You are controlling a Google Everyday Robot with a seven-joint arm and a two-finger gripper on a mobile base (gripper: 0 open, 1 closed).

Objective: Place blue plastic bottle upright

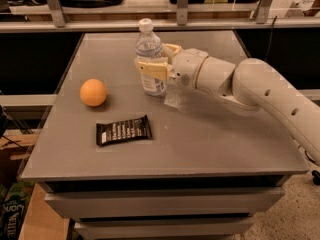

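The blue plastic bottle stands upright at the back middle of the grey table. It is clear, with a white cap and a pale label. My gripper reaches in from the right and is opening around the bottle's middle. One cream finger crosses the label in front and the other is behind it. The bottle's base looks to be at the table surface.
An orange ball lies to the left of the bottle. A black snack bar wrapper lies in front, near the table's left front. My white arm spans the right half of the table. A shelf rail runs behind.
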